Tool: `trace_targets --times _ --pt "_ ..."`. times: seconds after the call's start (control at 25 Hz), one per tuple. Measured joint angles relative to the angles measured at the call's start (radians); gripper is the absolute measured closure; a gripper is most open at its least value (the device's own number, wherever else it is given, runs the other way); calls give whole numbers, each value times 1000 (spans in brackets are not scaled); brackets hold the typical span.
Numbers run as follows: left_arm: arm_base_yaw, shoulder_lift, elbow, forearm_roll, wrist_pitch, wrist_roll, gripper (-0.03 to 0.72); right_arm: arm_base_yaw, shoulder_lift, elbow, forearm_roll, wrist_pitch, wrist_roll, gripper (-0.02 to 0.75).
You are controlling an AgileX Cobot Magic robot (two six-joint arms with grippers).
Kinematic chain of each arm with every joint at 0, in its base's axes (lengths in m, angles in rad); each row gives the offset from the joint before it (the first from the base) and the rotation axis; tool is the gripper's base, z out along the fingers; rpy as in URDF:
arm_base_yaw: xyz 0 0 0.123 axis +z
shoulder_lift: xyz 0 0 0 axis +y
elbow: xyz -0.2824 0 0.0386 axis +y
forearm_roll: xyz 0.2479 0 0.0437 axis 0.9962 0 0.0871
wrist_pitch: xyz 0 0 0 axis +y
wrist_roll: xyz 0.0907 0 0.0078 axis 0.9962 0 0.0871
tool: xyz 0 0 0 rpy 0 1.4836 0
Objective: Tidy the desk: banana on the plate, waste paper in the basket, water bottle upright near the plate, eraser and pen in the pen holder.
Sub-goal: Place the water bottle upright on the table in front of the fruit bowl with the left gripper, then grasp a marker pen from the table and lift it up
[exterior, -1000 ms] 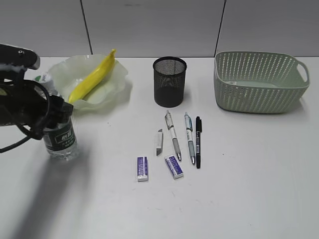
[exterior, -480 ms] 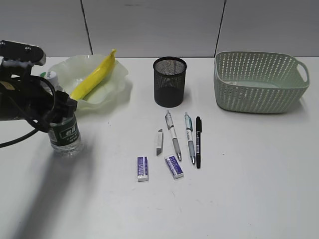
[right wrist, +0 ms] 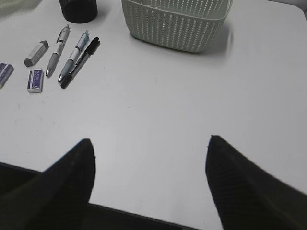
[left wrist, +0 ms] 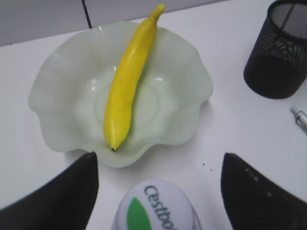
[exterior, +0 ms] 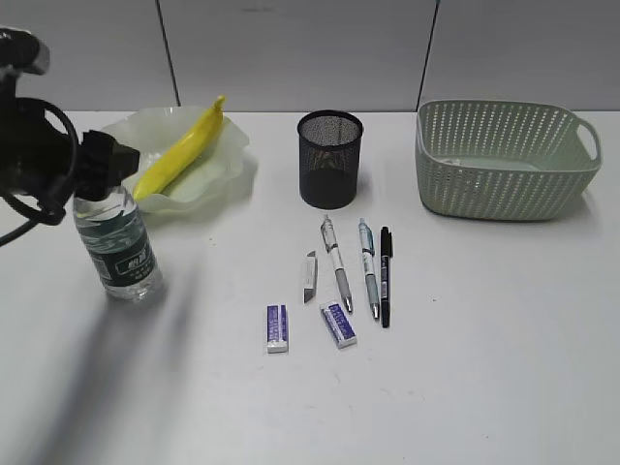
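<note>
The water bottle [exterior: 123, 252] stands upright on the desk [exterior: 465, 368], in front of and left of the plate [exterior: 218, 174]; its white cap shows in the left wrist view [left wrist: 156, 206]. My left gripper [exterior: 102, 174] [left wrist: 158, 154] is open just above the cap, jaws wide on both sides and apart from it. The banana [exterior: 184, 147] [left wrist: 127, 81] lies in the plate [left wrist: 62, 86]. The pen holder [exterior: 329, 157] stands mid-desk and the basket [exterior: 504, 165] at the back right. Three pens [exterior: 368, 266] and two erasers [exterior: 338, 325] lie in front of the holder. My right gripper [right wrist: 148, 139] is open and empty. No waste paper shows.
A small grey block [exterior: 309, 275] lies left of the pens. In the right wrist view the pens [right wrist: 72, 60] and the basket [right wrist: 175, 21] lie far ahead, and the desk's front edge runs under the right jaws.
The left gripper held the tilted bottle; now the bottle stands on the desk, and the gripper has opened and risen above the cap.
</note>
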Motion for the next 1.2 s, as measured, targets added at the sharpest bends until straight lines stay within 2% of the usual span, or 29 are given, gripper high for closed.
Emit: trace_targets --times 0.2,0.32,0.4,0.52,0.64,0.76,0.92,1.04,1.2 --pt "2 -159 0 0 52 -1 92 0 0 0 0 0 0 173" --pt "29 -301 -2 15 139 -1 111 0 0 0 0 0 0 173" --pt "64 -394 -13 15 264 -1 134 0 0 0 0 0 0 173" --pt "135 -527 -57 31 556 -1 180 0 0 0 0 0 0 173" --pt "194 -647 -108 101 837 -13 232 0 0 0 0 0 0 173" --pt "204 -735 -134 184 1037 -93 276 0 0 0 0 0 0 173" --pt "204 -824 -135 239 1260 -129 291 0 0 0 2 0 0 173" --pt "204 -921 -120 244 1304 -153 293 0 0 0 2 0 0 173" --pt "204 -1075 -22 249 1313 -163 293 0 0 0 3 0 0 174"
